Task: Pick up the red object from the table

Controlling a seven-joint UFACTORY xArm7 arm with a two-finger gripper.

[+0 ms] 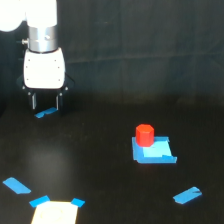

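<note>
The red object [145,134] is a small stubby red-orange cylinder. It stands upright on the back left part of a flat blue square piece [154,151] on the black table [100,165], right of centre in the exterior view. My gripper [45,104] hangs from the white arm at the upper left, far from the red object. Its two thin dark fingers point down with a gap between them and nothing held, just above a blue tape strip [46,113].
Blue tape strips lie at the lower left [16,186] and lower right [187,195]. A pale tan patch [55,213] with blue tape corners sits at the bottom edge. A dark curtain backs the scene.
</note>
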